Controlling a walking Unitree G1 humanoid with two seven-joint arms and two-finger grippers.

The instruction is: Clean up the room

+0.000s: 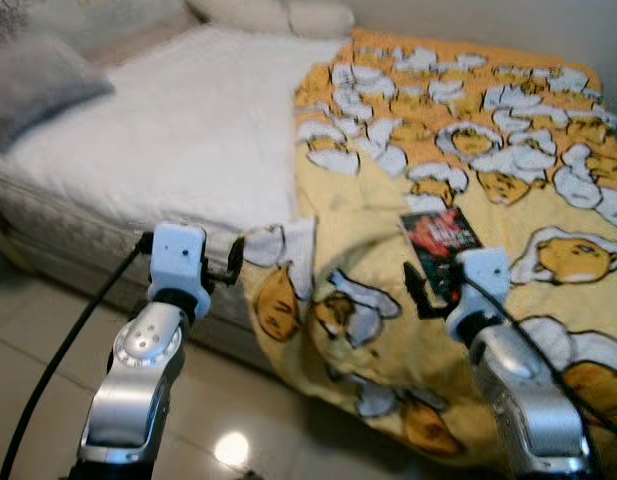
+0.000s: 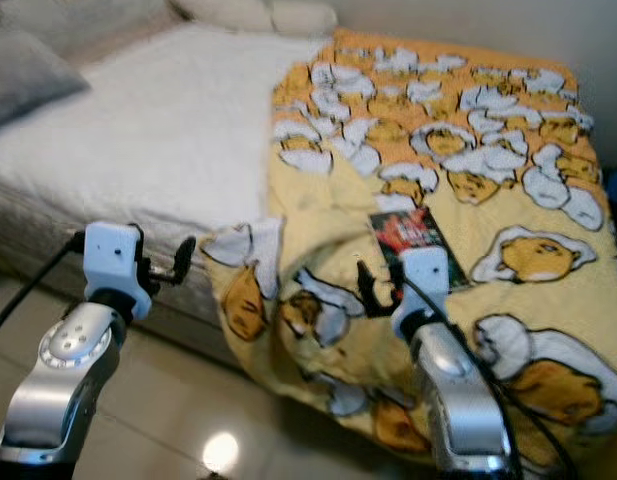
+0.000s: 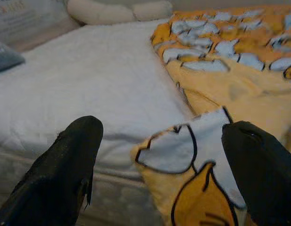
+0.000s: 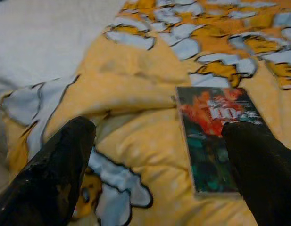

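1. A bed (image 1: 178,150) with a white fleecy cover stands before the robot; a yellow blanket (image 1: 508,170), printed all over with a cartoon egg-yolk figure lying among white eggshell shapes, covers its right part and droops over the near edge toward the tiled floor (image 1: 48,330).
2. A book (image 1: 443,235) with a dark cover and a red-orange picture lies flat on the blanket, near its folded edge. Pale letters run across the cover, but they are too blurred to read — perhaps a title.
3. The right tool (image 4: 159,155) hovers well above the blanket with its fingers spread wide and gripping nothing; the book lies at about 1 o'clock from it, one finger (image 4: 258,160) overlapping the book's near corner in the wrist view.
4. The left tool (image 3: 162,160) is held at the bed's near edge, fingers likewise apart and empty, with the blanket's hanging corner between them in its wrist view.
5. Cream pillows (image 1: 278,15) lie at 12 o'clock on the bed, a grey cushion (image 1: 38,80) at about 10 o'clock.
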